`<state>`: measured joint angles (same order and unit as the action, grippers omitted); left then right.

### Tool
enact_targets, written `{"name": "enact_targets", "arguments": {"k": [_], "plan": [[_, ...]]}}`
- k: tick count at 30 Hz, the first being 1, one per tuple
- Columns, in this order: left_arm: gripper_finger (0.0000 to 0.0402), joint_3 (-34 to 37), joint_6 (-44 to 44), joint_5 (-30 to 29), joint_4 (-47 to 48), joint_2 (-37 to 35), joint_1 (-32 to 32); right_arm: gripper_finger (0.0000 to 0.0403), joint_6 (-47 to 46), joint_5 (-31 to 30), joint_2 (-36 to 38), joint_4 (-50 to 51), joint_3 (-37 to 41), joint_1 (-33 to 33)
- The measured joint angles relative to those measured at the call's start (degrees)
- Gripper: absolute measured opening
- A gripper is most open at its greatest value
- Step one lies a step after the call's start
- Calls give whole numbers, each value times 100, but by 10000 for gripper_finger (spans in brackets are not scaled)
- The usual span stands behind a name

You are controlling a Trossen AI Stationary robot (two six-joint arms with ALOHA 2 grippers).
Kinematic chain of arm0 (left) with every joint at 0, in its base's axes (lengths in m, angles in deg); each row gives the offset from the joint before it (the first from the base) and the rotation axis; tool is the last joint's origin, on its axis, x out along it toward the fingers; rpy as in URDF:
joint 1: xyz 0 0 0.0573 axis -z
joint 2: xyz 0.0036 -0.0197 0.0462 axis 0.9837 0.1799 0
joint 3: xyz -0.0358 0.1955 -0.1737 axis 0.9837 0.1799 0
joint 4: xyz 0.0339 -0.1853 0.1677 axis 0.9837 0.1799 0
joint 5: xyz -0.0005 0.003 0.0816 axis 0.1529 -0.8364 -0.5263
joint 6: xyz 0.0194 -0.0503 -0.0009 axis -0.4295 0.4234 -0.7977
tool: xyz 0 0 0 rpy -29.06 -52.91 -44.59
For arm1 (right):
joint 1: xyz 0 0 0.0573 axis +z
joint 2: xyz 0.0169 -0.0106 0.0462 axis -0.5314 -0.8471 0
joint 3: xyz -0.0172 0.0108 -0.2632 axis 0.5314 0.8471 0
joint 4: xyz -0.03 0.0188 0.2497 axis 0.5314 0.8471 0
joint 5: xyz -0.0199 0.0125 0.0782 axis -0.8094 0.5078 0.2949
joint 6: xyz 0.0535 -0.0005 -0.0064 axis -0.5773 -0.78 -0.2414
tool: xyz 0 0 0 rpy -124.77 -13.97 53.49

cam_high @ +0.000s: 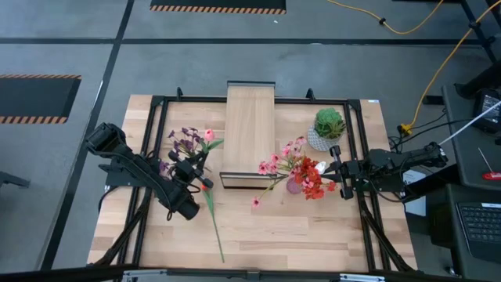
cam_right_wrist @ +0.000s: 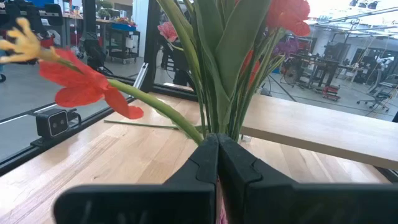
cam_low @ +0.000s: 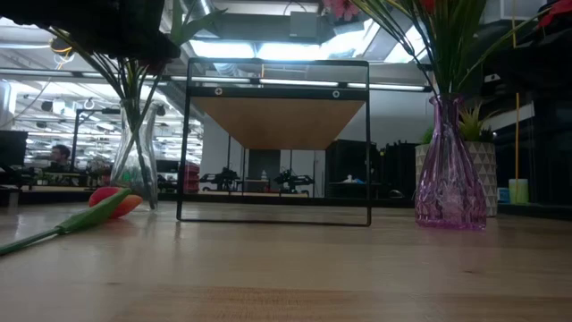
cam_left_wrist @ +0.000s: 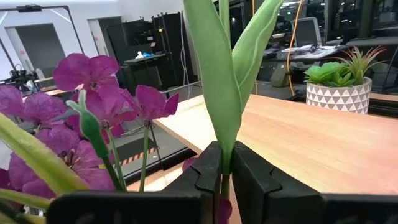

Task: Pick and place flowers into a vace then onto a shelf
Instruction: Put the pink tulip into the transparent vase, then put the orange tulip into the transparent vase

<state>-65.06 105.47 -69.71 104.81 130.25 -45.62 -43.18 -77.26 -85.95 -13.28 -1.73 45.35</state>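
The left hand [cam_left_wrist: 225,171] pinches a green stem of a flower with long leaves, beside the purple flowers [cam_high: 185,142] in the clear vase [cam_low: 136,170], left of the shelf [cam_high: 249,133]. The right hand [cam_right_wrist: 217,163] is pressed together, just beside the stems of the red flowers [cam_high: 313,178] in the purple vase [cam_low: 450,174], right of the shelf. An orange tulip [cam_low: 113,202] lies on the tabletop [cam_high: 274,227] near the clear vase. These stems look light and flexible, and the glass seems fragile; low on the stem is probably the best place to hold.
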Motion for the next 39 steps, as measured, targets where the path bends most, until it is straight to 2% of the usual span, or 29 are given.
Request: {"name": "enact_targets", "arguments": {"k": [9,17,20,23,28,39], "plan": [[86,0,-183,400,11,0,27,10,-2,0,-1,0,0,1],[153,-11,-356,445,18,-46,232,10,-2,0,-1,1,0,0],[174,-103,-456,826,39,-46,297,10,-21,1,1,2,0,1],[191,-305,-938,1413,35,-46,299,10,-22,0,-1,2,0,1],[202,-722,-1820,1534,35,-46,297,10,-23,2,1,2,0,1],[196,-1601,-3391,1540,347,-50,71,10,-173,2,0,2,0,-1]]}}
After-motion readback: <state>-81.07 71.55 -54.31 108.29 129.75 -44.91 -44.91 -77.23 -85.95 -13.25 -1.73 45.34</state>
